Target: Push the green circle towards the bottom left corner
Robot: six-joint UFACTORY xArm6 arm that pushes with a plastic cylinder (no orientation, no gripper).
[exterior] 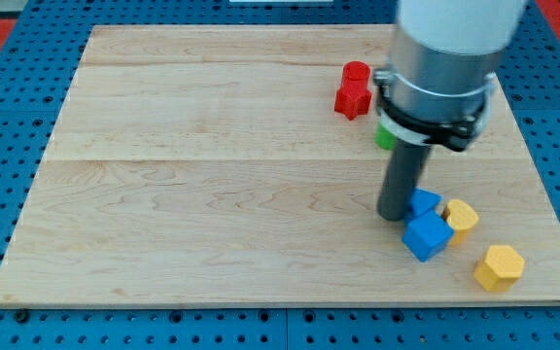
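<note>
The green circle shows only as a small green sliver at the view's right, mostly hidden behind the arm's body. My tip rests on the board below it, touching the left side of a blue block. A second blue block lies just below and right of the tip.
Two red blocks sit together near the view's top, left of the arm. A yellow block lies right of the blue pair, and a yellow hexagon sits near the bottom right corner. The wooden board lies on a blue pegboard.
</note>
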